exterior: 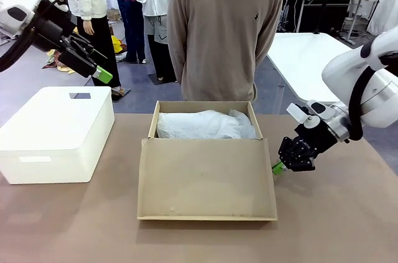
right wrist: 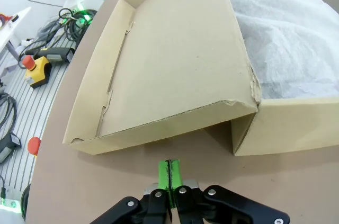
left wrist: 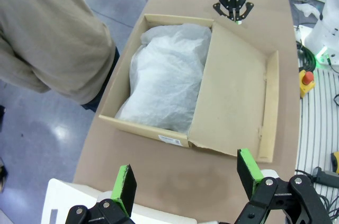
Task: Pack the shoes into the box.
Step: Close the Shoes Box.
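The tan cardboard box [exterior: 201, 106] stands open mid-table, its big flap lid [exterior: 205, 179] lying flat toward me. Crumpled white tissue paper [exterior: 205, 125] fills the inside; the shoes are hidden or out of view. My right gripper [exterior: 278, 168] is shut with nothing in it, low over the table just off the box's right side near the lid hinge; its pressed-together green pads [right wrist: 169, 173] point at the lid's torn corner [right wrist: 253, 94]. My left gripper [exterior: 99, 71] hangs open high at the far left, looking down on the box [left wrist: 233, 91] between its own fingertips [left wrist: 186, 177].
A white plastic bin with a lid [exterior: 56, 132] sits on the table's left side. A person in a tan sweater [exterior: 221, 27] stands at the far edge behind the box. Bare brown tabletop [exterior: 336, 213] lies right of and in front of the box.
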